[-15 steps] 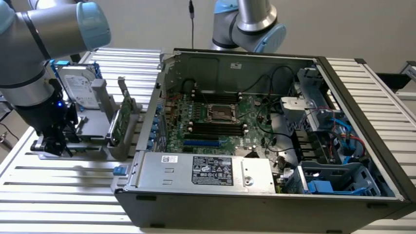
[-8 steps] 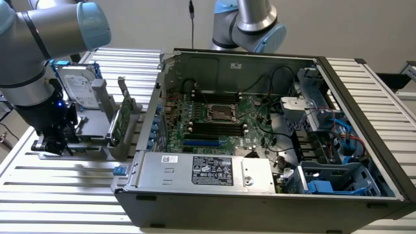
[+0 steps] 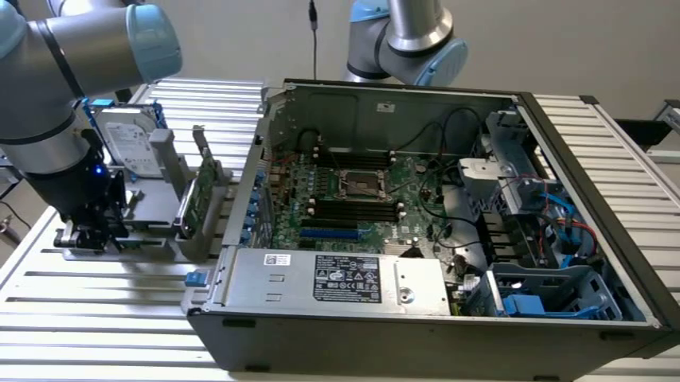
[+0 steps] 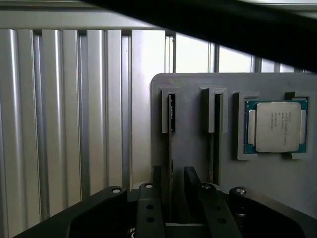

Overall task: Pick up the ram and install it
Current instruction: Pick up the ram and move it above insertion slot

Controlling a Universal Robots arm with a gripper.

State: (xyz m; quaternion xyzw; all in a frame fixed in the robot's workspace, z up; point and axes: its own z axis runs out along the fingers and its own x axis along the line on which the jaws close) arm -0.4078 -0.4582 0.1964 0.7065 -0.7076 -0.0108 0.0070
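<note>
Grey holder (image 4: 190,144) on counter (image 4: 59,124) stands ram (image 4: 171,148) on edge in its slot so gripper (image 4: 173,176) can straddle it. Jaws part-open either side, gaps visible, not clamped yet. CPU (image 4: 277,126) in holder's pocket nearby.

Ram (image 4: 171,130) edge-on in my wrist view: thin dark stick, standing upright in a grey holder's (image 4: 190,148) slot.
</note>
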